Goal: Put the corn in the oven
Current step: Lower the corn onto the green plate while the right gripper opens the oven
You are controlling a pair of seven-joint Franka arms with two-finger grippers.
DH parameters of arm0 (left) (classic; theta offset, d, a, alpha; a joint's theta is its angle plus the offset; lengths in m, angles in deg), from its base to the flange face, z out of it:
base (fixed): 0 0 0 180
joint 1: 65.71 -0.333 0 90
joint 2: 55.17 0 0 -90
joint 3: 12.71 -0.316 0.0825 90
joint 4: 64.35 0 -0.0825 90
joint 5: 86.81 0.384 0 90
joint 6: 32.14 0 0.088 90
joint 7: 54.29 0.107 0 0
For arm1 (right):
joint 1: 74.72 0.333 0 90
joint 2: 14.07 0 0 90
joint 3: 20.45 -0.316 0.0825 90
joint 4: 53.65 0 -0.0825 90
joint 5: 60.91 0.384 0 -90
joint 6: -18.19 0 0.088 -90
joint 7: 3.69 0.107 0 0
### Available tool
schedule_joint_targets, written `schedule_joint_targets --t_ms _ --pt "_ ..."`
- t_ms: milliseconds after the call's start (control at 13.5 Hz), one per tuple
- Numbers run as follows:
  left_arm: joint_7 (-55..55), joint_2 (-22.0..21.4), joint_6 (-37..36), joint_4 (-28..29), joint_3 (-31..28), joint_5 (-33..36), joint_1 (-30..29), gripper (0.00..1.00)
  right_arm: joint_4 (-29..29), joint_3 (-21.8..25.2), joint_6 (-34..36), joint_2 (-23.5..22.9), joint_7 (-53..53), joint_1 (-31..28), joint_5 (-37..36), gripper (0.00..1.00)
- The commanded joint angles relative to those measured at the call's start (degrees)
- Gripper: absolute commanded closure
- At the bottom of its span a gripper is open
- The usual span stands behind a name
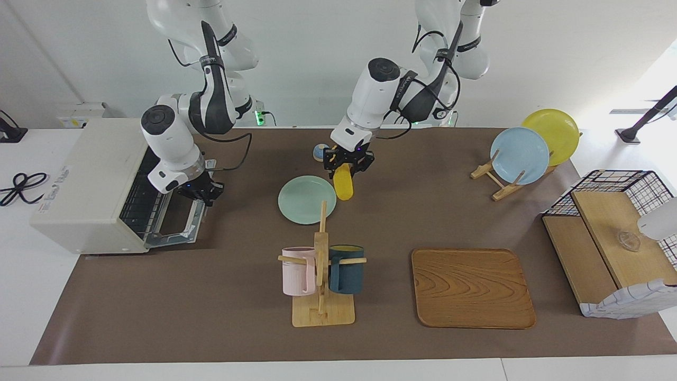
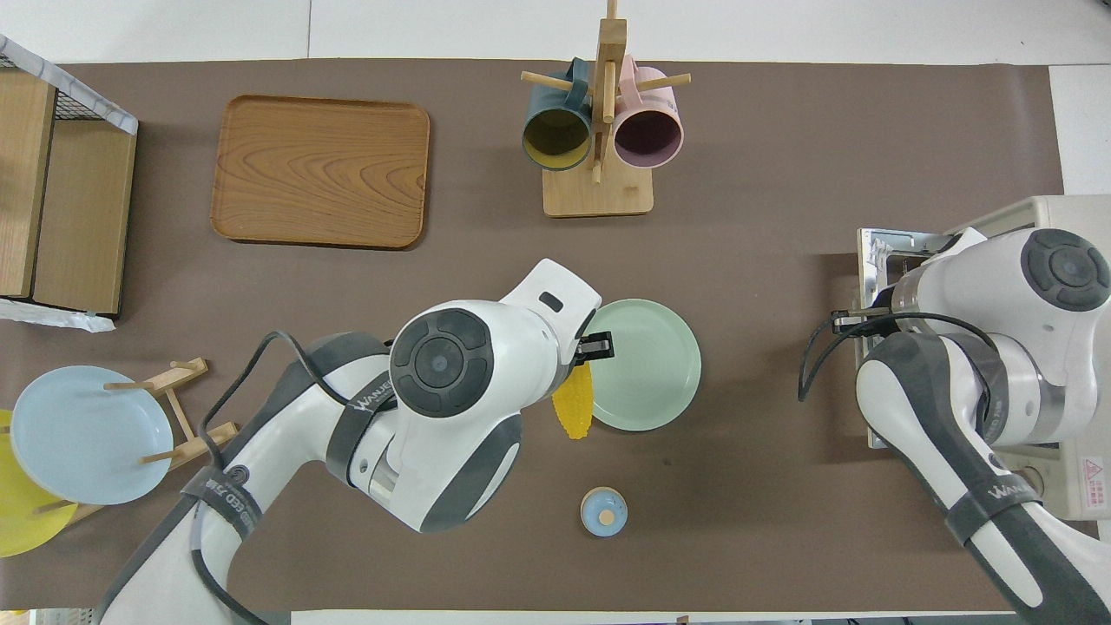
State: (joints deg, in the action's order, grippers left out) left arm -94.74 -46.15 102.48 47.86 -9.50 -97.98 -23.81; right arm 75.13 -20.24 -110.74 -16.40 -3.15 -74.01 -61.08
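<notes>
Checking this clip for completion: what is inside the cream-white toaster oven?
Through the cream-white toaster oven's open door only a wire rack shows. The right gripper hides part of the opening.

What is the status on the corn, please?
Left gripper shut on corn, beside green plate. Right gripper over open oven door.

The surface (image 1: 222,296), covered in brown, is carrying the oven (image 1: 87,185) at the right arm's end and a wire-and-wood shelf (image 1: 608,254) at the left arm's end. Between them are sitting a green plate (image 1: 304,203), a mug rack (image 1: 322,312), a wooden tray (image 1: 470,288), a plate stand (image 1: 494,177) and a small blue lid (image 1: 319,152).
</notes>
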Motion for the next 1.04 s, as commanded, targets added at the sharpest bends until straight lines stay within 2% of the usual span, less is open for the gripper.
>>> schedule_joint_targets --t_ms 0,296,444,813,961 --pt "-2.3 4.3 7.1 0.2 -1.3 -1.0 4.2 1.00 1.9 1.1 -1.8 0.1 0.3 -0.7 -1.5 1.00" --pt "-3.8 11.8 12.8 -2.3 -1.4 -1.0 7.1 1.00 6.2 1.1 -8.4 -0.6 0.3 -0.7 -0.6 1.00" --pt "-4.1 13.3 13.8 -3.7 -1.4 -0.9 7.6 1.00 6.3 1.1 -8.8 -2.1 0.4 -0.7 1.2 1.00" --pt "-3.9 15.2 17.4 -3.7 -1.5 -0.5 7.7 1.00 2.3 1.0 -6.5 -3.0 1.7 3.7 4.1 1.00" --pt "-3.9 15.2 17.4 -3.5 -1.5 -0.5 7.7 1.00 -2.3 1.0 -1.3 -3.2 2.3 5.1 4.2 1.00"
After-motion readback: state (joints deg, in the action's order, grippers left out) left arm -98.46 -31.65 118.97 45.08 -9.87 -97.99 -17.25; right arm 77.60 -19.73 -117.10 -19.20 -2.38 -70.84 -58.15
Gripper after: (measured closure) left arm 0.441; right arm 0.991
